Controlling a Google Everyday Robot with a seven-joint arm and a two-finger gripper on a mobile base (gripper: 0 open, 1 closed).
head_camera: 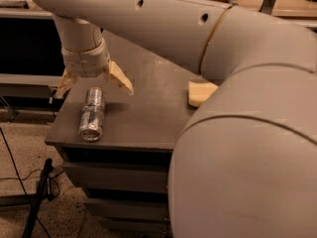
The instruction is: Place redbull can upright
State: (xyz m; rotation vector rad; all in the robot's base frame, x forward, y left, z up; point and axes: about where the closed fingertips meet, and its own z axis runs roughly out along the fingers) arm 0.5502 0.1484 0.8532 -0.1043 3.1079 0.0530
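The redbull can [92, 114], slim and silver, lies on its side near the front left corner of the dark table [148, 108], one round end facing the front edge. My gripper [93, 85] hangs just behind and above the can's far end. Its two tan fingers [121, 78] are spread wide apart, one on each side of the can's line, and hold nothing.
A pale yellow sponge-like block [200, 92] lies on the table to the right, partly hidden by my arm. My large white arm [237, 133] fills the right half of the view. Black cables [34, 202] and a stand lie on the floor to the left.
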